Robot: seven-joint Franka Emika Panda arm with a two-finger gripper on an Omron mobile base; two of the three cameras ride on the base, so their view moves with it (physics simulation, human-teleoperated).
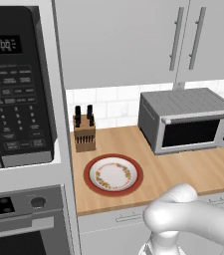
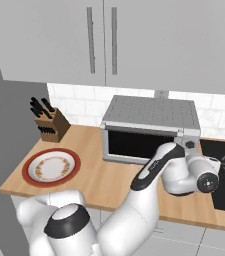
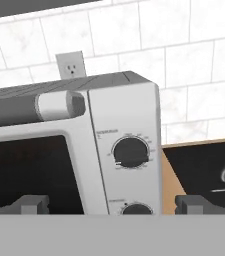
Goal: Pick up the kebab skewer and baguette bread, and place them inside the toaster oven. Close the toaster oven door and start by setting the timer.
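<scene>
The toaster oven (image 1: pixel 185 119) stands shut on the wooden bench (image 1: pixel 183 172) against the tiled wall, its dark glass toaster oven door (image 1: pixel 190 132) upright and the silver bar handle (image 1: pixel 195 119) running level along the door's top edge. In the hand view we face the oven's right front corner, where a narrow control panel carries an upper knob (image 3: pixel 130 152) and, below it, a lower knob (image 3: pixel 136 209) cut off at the bottom of the view; which of them is the timer we cannot make out, the lettering being too small. The fingers (image 3: pixel 112 204) stand wide apart and hold nothing, with the panel and its knobs straight ahead between them, the left tip before the door glass and the right tip beyond the oven's right side, so we judge the next move to be a straight push forward onto a knob. Left of the oven lies a red-rimmed plate (image 1: pixel 113 175) with no food on it, and behind that a knife block (image 1: pixel 84 130). Neither skewer nor baguette can be seen through the dark glass. Right of the oven lies a black cooktop (image 2: pixel 224 175).
</scene>
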